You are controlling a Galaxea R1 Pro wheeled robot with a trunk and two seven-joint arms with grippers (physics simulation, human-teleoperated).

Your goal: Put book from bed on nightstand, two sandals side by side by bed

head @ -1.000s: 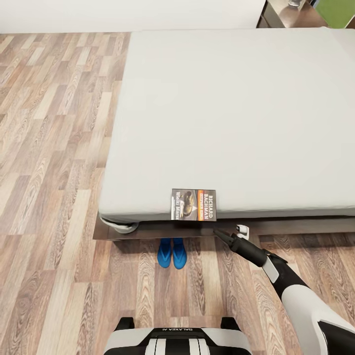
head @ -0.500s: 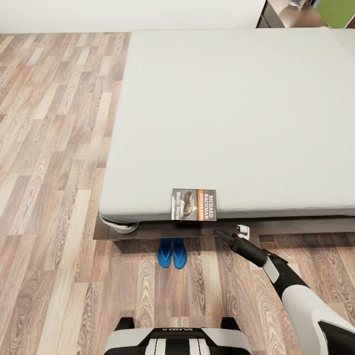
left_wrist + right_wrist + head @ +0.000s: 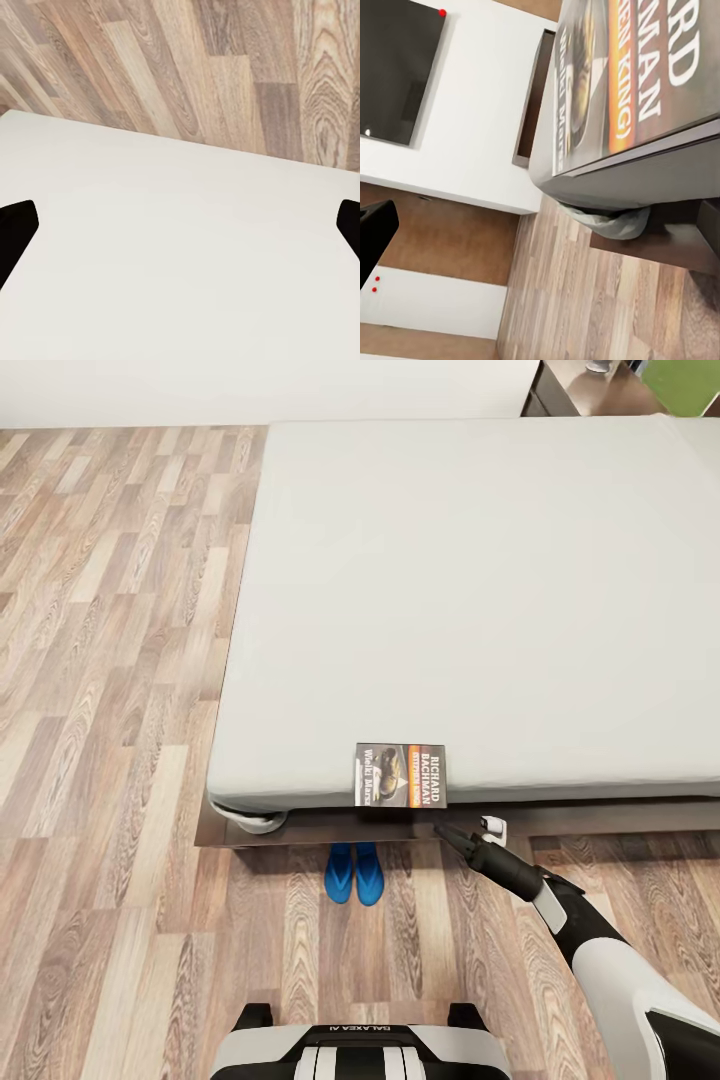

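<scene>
Head view: nearest, the right arm's black fingers sit spread, empty, just below the thin grey orange-banded paperback book on the smooth light-grey mattress bed's near edge; two bright blue flat sandals lie paired on wood-plank floor. Left fingers parted.

Wood-plank floor, mixed light & mid brown boards, runs along one side & in front. White wall at far edge. Far right corner: dark brown furniture top w/ a green block beside it. Right wrist view: dark flat screen on white wall, small red dot at its corner; 2 more red dots lower.
</scene>
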